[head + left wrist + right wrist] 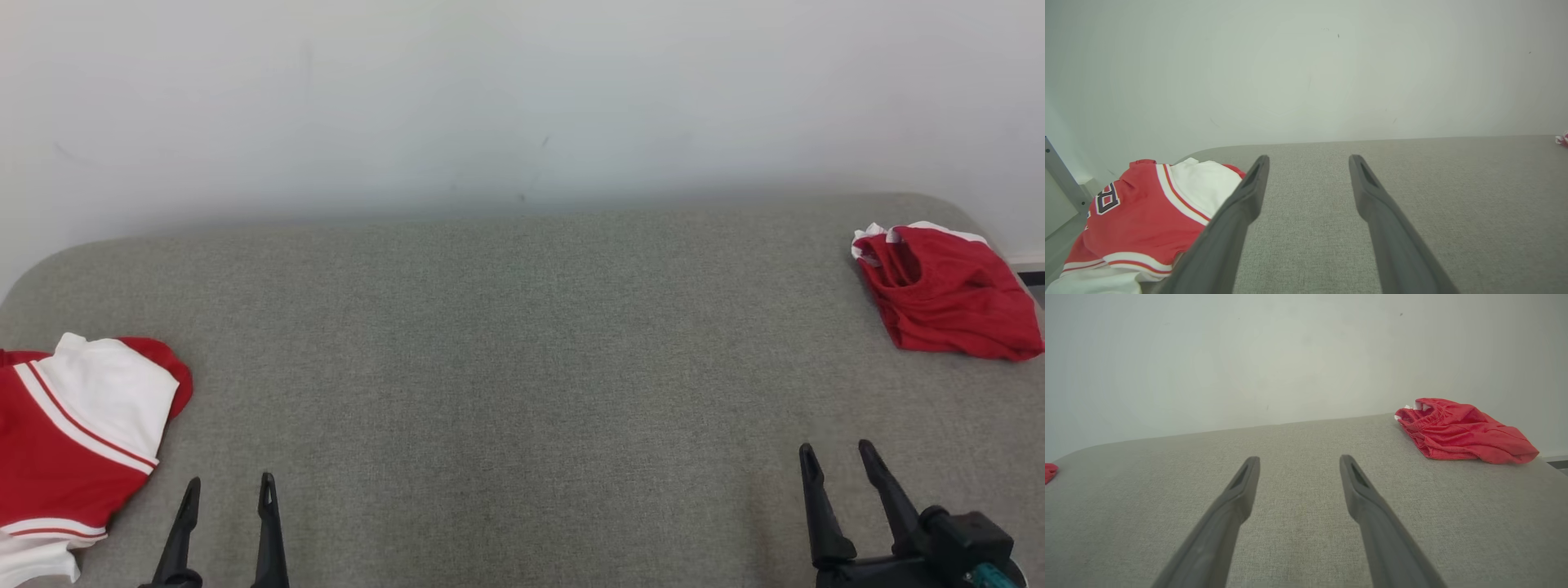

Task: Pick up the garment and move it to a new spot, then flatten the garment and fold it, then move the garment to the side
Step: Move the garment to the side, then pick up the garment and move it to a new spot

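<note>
Currently: red/white jersey (73, 441) far L, crumpled red shorts (947, 290) far R on grey surface (522, 367); L gripper (229, 480), R gripper (835, 446) both spread, empty.

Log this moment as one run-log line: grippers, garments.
left gripper: open, empty, near red-and-white jersey | right gripper: open, empty | red garment: crumpled, far right on grey surface | stage: nothing grasped yet

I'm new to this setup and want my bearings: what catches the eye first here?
Two bright garments stand out against the grey padded surface: a red-and-white jersey at its near left edge and a crumpled red garment at its far right corner. At the near edge, the left gripper and right gripper stand open, holding nothing.
</note>
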{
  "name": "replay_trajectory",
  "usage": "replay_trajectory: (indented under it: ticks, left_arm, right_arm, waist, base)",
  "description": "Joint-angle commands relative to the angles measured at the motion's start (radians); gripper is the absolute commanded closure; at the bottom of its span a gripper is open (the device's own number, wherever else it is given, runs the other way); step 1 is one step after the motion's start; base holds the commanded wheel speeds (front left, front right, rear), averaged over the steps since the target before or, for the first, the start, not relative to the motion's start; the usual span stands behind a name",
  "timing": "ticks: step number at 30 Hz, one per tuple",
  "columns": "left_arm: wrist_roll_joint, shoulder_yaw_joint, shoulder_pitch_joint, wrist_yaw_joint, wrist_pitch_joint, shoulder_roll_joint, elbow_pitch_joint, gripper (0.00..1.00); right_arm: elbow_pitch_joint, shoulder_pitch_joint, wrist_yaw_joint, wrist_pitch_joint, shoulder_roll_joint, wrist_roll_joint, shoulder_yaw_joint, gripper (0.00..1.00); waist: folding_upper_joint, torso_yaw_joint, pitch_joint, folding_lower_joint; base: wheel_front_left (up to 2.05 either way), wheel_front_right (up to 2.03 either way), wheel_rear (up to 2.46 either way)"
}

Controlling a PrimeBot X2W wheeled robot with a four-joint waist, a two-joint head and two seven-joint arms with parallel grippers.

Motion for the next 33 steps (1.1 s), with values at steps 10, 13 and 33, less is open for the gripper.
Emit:
replay_trajectory:
  ticks: [10, 13, 33]
  left_arm:
    - [0.012, -0.001, 0.041, -0.014, -0.003, 0.004, 0.071, 0.00]
    - [0.013, -0.006, 0.038, -0.018, -0.003, 0.007, 0.082, 0.00]
    - [0.014, 0.001, 0.017, 0.000, -0.003, 0.019, 0.103, 0.00]
  right_arm:
    - [-0.045, 0.099, -0.003, -0.010, 0.066, -0.043, -0.020, 0.00]
    - [-0.047, 0.100, -0.003, -0.010, 0.068, -0.049, -0.017, 0.00]
    - [-0.035, 0.127, -0.003, -0.010, 0.082, -0.063, -0.007, 0.00]
  waist:
    - [0.0001, -0.017, -0.028, 0.0001]
    - [0.0001, -0.017, -0.030, 0.0001]
    - [0.0001, 0.105, -0.030, 0.0001]
  base:
    - [0.00, 0.00, 0.00]
    - [0.00, 0.00, 0.00]
    - [0.00, 0.00, 0.00]
